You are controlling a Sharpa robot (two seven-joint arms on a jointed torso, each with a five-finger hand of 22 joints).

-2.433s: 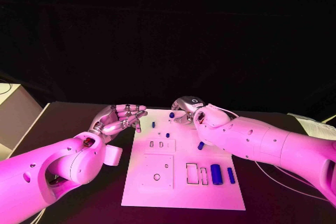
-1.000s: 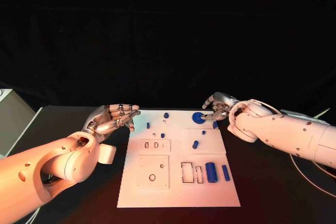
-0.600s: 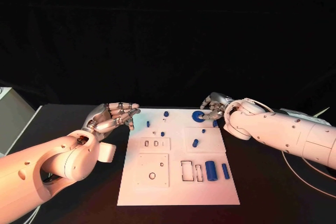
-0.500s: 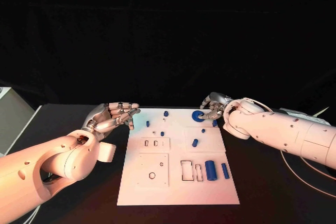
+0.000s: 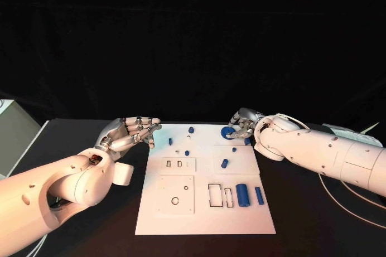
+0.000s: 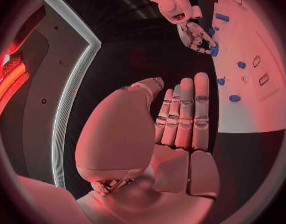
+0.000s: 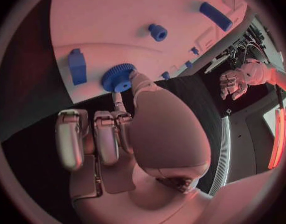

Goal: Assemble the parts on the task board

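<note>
Task board (image 5: 205, 212), white, lies mid black table (image 5: 322, 212), long axis running away from robot. Nearest on it, right side: tall rect cutout (image 5: 216, 195) w/ a narrower slot just beside, then a thick blue cylinder (image 5: 241, 192) lying flat & a thinner blue bar (image 5: 259, 195) next to it, near the right edge. Left of those, a raised square plate w/ an oval hole (image 5: 175, 200). Further up: small plate w/ two little slots (image 5: 174, 164), a short blue peg (image 5: 224, 163) lying tilted on the right half, small blue bits (image 5: 187, 153) beyond. L hand (image 5: 129, 134) is off the board's left edge, above the table, fingers straight & close together, grasping nothing; wrist cam shows the same flat palm (image 6: 180, 119). Far end, right: blue gear (image 5: 228, 133) sits on the board near its far right corner. R hand (image 5: 244, 123) is at it, thumb & a fingertip touching the gear's rim (image 7: 118, 78), other fingers (image 7: 96, 134) curled in below, off the board edge. Gear looks flat on the board, pinched rather than lifted; can't tell if it's seated on anything. A blue block (image 7: 77, 65) stands just beside the gear near the board edge; a small blue knob (image 7: 157, 32) is a bit further in.
</note>
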